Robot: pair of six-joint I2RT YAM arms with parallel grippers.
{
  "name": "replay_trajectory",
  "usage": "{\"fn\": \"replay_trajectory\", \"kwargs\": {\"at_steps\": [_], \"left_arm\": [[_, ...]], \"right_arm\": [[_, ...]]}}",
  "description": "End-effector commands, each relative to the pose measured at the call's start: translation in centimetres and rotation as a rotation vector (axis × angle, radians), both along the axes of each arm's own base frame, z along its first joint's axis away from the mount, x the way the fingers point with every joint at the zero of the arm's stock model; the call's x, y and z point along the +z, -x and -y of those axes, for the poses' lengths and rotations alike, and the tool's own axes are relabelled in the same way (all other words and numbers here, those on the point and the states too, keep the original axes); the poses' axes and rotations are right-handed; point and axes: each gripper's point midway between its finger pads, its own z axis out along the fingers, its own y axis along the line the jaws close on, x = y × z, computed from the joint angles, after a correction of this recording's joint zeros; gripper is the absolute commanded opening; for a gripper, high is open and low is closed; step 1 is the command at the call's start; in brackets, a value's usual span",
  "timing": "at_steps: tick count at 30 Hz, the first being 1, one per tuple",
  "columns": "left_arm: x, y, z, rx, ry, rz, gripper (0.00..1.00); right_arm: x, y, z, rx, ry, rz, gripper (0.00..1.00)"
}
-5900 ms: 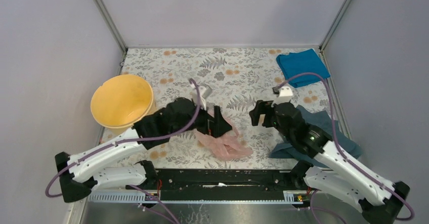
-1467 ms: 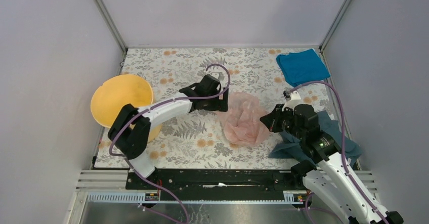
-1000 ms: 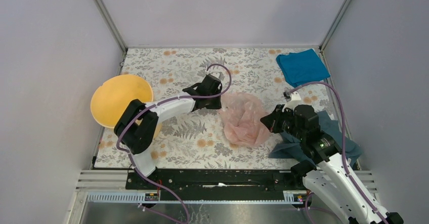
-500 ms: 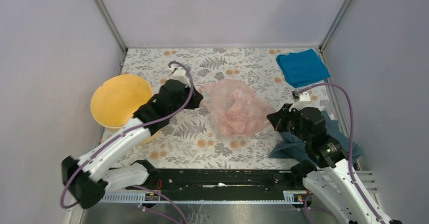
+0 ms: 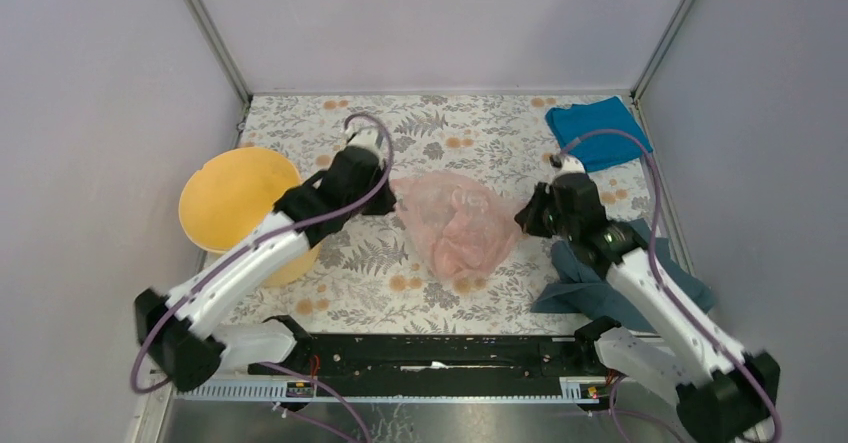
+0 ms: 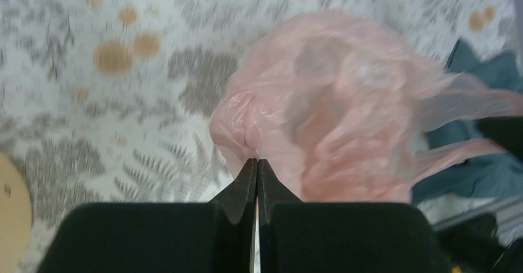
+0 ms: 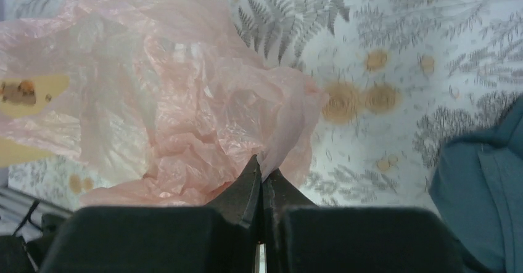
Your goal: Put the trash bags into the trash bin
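The pale-pink trash bag hangs spread between my two grippers above the middle of the floral mat. My left gripper is shut on the bag's left edge, its jaws pressed together on a pinch of film. At the bag's right side, my right gripper is shut on a fold of the film. The yellow-orange trash bin stands at the left edge of the mat, partly behind the left arm, well left of the bag.
A bright blue cloth lies at the back right corner. A grey-blue cloth lies under the right arm at the front right. Grey walls close in the mat on three sides; a black rail runs along the near edge.
The left gripper closed on the bag's left edge. It then pulled away from the right gripper, spreading the bag. The right gripper barely moved.
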Motion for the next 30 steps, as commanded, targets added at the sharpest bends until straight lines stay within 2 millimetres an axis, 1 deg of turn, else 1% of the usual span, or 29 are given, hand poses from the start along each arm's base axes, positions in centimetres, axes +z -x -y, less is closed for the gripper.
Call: {"fn": "replay_trajectory", "kwargs": {"at_steps": [1,2,3,4,5,6,7,8,9,10,11,12,13,14,15,16,17,18,19,20,21,22,24,25,26,27,28,29,30], "left_arm": [[8.7,-6.5,1.7,0.092,-0.01,0.131,0.0],[11.2,-7.8,1.8,0.106,-0.016,0.155,0.0],[15.1,-8.6,2.0,0.1,0.006,0.21,0.0],[19.0,-8.5,2.4,0.065,0.041,0.276,0.0],[23.5,-7.6,2.6,0.017,0.107,0.368,0.0],[27.2,-6.3,2.5,-0.019,0.182,0.461,0.0],[31.4,-4.7,1.9,-0.042,0.282,0.59,0.0],[33.1,-3.3,0.9,-0.039,0.336,0.667,0.0],[33.8,-2.4,-0.1,-0.015,0.372,0.719,0.0],[33.1,-2.2,-1.2,0.027,0.379,0.728,0.0],[31.1,-2.6,-1.8,0.073,0.358,0.698,0.0],[28.1,-3.6,-2.2,0.125,0.311,0.634,0.0],[24.1,-4.7,-2.2,0.172,0.25,0.544,0.0],[19.4,-5.8,-1.8,0.208,0.193,0.424,0.0],[14.1,-6.3,-1.1,0.206,0.124,0.3,0.0],[9.8,-6.3,-0.5,0.189,0.079,0.201,0.0],[6.4,-6.0,0.1,0.174,0.056,0.123,0.0],[3.6,-5.4,0.5,0.16,0.045,0.056,0.0],[2.1,-5.0,0.8,0.142,0.049,0.025,0.0],[1.9,-4.8,1.2,0.124,0.065,0.023,0.0],[2.7,-4.8,1.6,0.099,0.088,0.044,0.0],[4.3,-4.9,2.2,0.065,0.112,0.076,0.0],[9.5,-5.5,3.5,-0.014,0.151,0.165,0.0],[12.6,-5.7,4.1,-0.058,0.164,0.213,0.0],[16.5,-5.7,4.3,-0.085,0.185,0.276,0.0],[20.1,-5.4,4.4,-0.109,0.213,0.334,0.0],[24.3,-4.7,4.1,-0.122,0.257,0.412,0.0],[28.1,-3.8,3.5,-0.126,0.308,0.488,0.0],[31.3,-2.7,2.8,-0.128,0.362,0.561,0.0]], "right_arm": [[6.1,-8.1,-0.7,-0.104,-0.008,0.069,0.0],[9.0,-9.9,-0.8,-0.098,-0.014,0.095,0.0],[11.9,-11.3,-1.0,-0.078,0.003,0.119,0.0],[16.5,-12.0,-1.1,-0.053,0.023,0.185,0.0],[21.1,-11.9,-1.4,-0.018,0.02,0.274,0.0],[25.6,-11.0,-1.8,0.023,-0.009,0.381,0.0],[30.2,-9.6,-2.6,0.082,-0.051,0.532,0.0],[33.8,-7.6,-3.0,0.136,-0.091,0.663,0.0],[36.0,-6.0,-3.1,0.171,-0.121,0.764,0.0],[36.7,-5.1,-2.7,0.174,-0.129,0.823,0.0],[36.4,-5.0,-2.2,0.149,-0.126,0.846,0.0],[34.7,-5.3,-1.8,0.126,-0.108,0.837,0.0],[32.0,-6.5,-1.6,0.095,-0.08,0.795,0.0],[26.1,-8.3,-1.7,0.07,-0.032,0.689,0.0],[21.3,-9.5,-1.6,0.046,0.0,0.594,0.0],[16.6,-10.2,-1.4,0.022,0.035,0.492,0.0],[12.1,-10.3,-1.3,0.009,0.058,0.38,0.0],[8.9,-10.0,-1.5,0.01,0.062,0.294,0.0],[7.1,-9.6,-1.7,0.016,0.05,0.25,0.0],[6.8,-9.2,-2.2,0.036,0.019,0.243,0.0],[7.7,-9.2,-2.6,0.046,-0.007,0.266,0.0],[9.4,-9.4,-2.8,0.048,-0.024,0.302,0.0],[13.9,-10.3,-3.1,0.058,-0.022,0.364,0.0],[17.0,-10.8,-3.2,0.065,-0.018,0.408,0.0],[19.6,-11.1,-3.2,0.068,-0.011,0.434,0.0],[23.3,-11.0,-3.1,0.072,-0.018,0.487,0.0],[26.7,-10.3,-3.2,0.09,-0.036,0.549,0.0],[30.0,-9.2,-3.3,0.111,-0.072,0.615,0.0],[33.2,-8.1,-3.1,0.121,-0.114,0.7,0.0]]}}
